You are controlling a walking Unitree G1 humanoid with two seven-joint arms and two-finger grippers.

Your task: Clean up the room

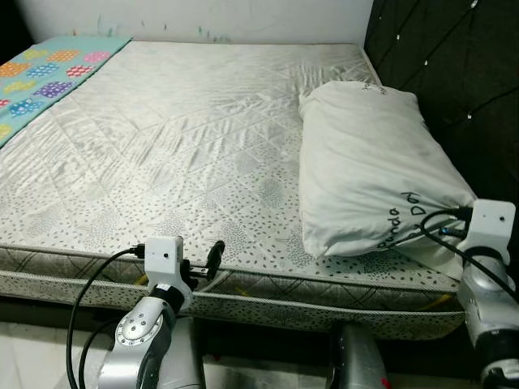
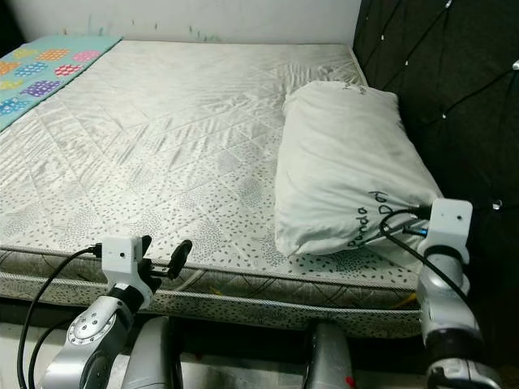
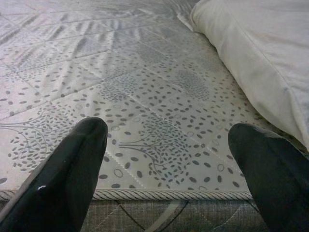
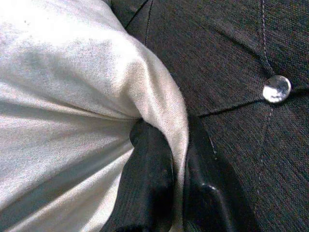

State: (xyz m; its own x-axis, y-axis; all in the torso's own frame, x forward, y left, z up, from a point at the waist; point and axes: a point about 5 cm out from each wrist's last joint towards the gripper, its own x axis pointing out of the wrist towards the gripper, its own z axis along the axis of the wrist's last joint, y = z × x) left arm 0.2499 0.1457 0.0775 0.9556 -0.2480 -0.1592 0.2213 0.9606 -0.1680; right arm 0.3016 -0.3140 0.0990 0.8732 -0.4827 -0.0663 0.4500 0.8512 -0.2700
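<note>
The pillow (image 1: 369, 166) lies along the right side of the bed (image 1: 162, 162), its long edge close against the dark padded headboard (image 1: 454, 73), its near end reaching almost to the front edge of the mattress. It looks soft and light, a loose white cover over a yielding fill, so it should sag and fold wherever it is lifted instead of keeping its shape. Pinching a corner of the cover gives a sure hold on the cloth, though the bulk will likely hang and swing below it; a grip nearer the middle would carry it more evenly.

The right gripper (image 4: 174, 188) is at that near corner, its fingers (image 4: 149, 179) clamped on a fold of the pillow's cover, right beside the headboard. The left gripper (image 1: 203, 263) hovers at the front edge of the mattress, well apart from the pillow, fingers (image 3: 67, 174) spread wide and holding nothing.

By count: one pillow, one bed, one patterned blanket (image 1: 49, 73) at the far left corner.
</note>
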